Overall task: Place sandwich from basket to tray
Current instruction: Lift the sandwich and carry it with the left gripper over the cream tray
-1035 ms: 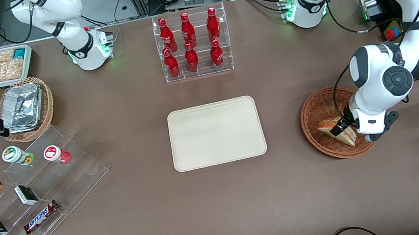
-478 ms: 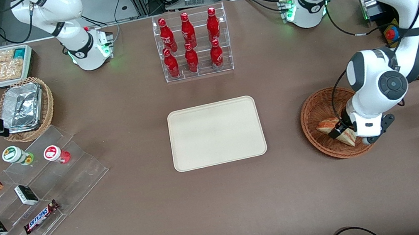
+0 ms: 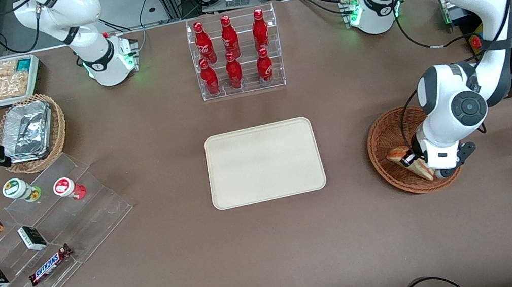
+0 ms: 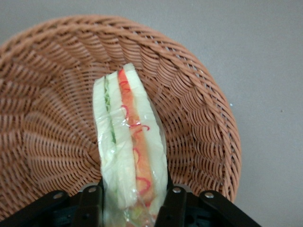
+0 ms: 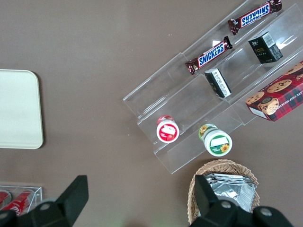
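In the front view the left arm's gripper (image 3: 412, 159) sits low at the right of the frame, down inside the basket (image 3: 381, 136), at the part of the basket nearer the camera. The wrist view shows its two dark fingers (image 4: 91, 203) pressed against the two bread faces of the sandwich (image 4: 129, 151), one on each side, so the gripper is closed on the wedge at its wide end. The sandwich (image 3: 410, 162) is inside the basket (image 4: 199, 109), standing on edge, with the orange-red and green filling facing up between the fingers. Its long axis runs straight away from the gripper, the pointed tip toward the basket wall.

The tray (image 3: 264, 162) lies at the centre of the front view, to the left of the basket in the frame, toward the parked arm's end of the table and well apart from the basket, with bare table between them. By the look of it, the carry calls for a lift clear of the woven rim first, then a sideways run to the tray, roughly level with where the basket sits.
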You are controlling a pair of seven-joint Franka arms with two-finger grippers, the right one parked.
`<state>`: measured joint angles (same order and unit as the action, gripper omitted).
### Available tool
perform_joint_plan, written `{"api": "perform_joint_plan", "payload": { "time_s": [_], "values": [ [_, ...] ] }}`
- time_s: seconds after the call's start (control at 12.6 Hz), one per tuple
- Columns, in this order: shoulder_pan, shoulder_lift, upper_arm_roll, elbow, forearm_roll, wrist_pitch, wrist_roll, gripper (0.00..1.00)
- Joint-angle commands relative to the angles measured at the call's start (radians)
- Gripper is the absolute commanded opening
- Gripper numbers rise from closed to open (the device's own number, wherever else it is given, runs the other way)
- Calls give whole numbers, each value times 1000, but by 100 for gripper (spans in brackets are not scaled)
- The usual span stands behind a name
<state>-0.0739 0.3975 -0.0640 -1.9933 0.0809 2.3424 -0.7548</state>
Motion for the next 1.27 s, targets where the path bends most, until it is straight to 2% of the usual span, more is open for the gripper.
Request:
{"api": "perform_joint_plan", "payload": {
  "time_s": [0.0, 0.16, 0.4, 0.72, 0.8, 1.04, 1.19],
  "values": [
    [-12, -38, 4, 66, 86, -160, -11, 0],
    [-65, -71, -2, 178, 112, -373, -6, 0],
    [-194, -68, -5, 329, 99, -544, -14, 0],
    [-374, -49, -7, 370, 53, -468, -8, 0],
    [-407, -42, -7, 375, 13, -451, -11, 0],
    [-532, 58, -5, 473, -4, -437, -67, 0],
    [-572, 137, -7, 545, -6, -419, -95, 0]
  ]
}}
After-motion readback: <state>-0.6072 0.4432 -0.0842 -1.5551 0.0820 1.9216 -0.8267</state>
